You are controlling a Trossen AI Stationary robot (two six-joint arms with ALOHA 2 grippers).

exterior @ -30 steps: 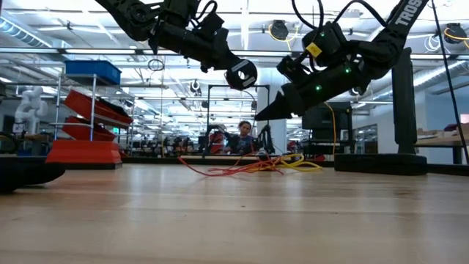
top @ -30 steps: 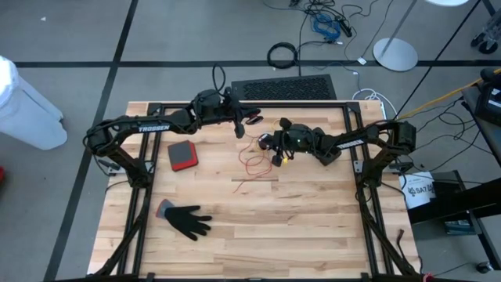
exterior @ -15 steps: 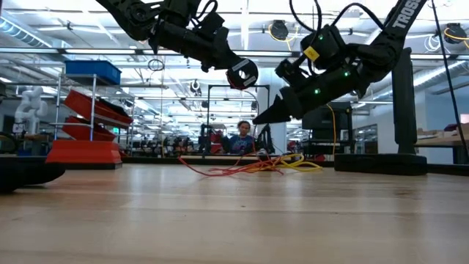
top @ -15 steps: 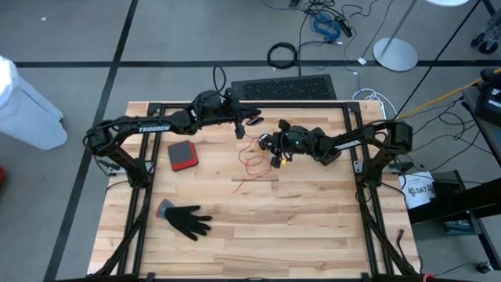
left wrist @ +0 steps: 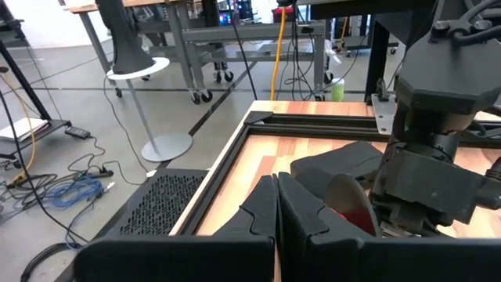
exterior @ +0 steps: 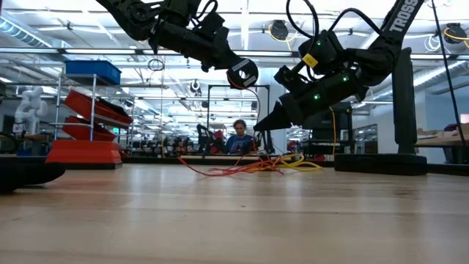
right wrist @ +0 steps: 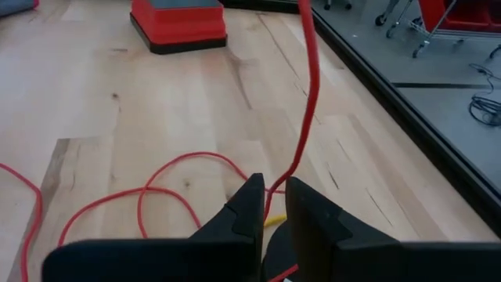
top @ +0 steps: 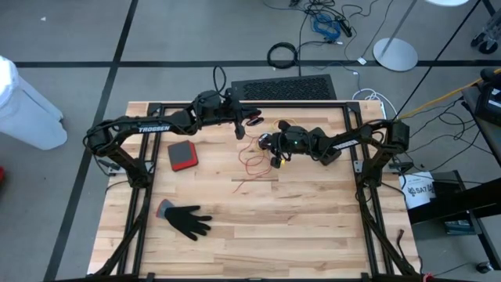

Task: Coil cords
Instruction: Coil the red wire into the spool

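The right gripper (right wrist: pixel 270 205) hangs just above the wooden tabletop (top: pixel 297 227), toward the far edge and a little right of centre in the overhead view. Its two dark fingers (right wrist: pixel 243 211) stand narrowly apart, and a thin red cord (right wrist: pixel 307 117) runs up out of the slim gap between them. Whether the fingers actually pinch the cord cannot be told. At the base of the gap a short bit of yellow cord (right wrist: pixel 274 221) peeks out.

From the gripper, at about 8 o'clock in the overhead view, the red cord (top: pixel 252 164) lies in loose open loops on the wood, uncoiled. In the table-level view the red and yellow strands (exterior: pixel 256 165) form a low tangle on the table beneath the raised gripper (exterior: pixel 270 121).

At about 10 o'clock, near the far edge, the left gripper (top: pixel 239 131) hangs with its fingers (left wrist: pixel 258 215) pressed together, holding the red cord.

Farther out, at 9 o'clock, a flat red and grey square block (top: pixel 182 156) rests on the table. At about 7 o'clock, well apart, a black glove (top: pixel 186 219) lies flat.
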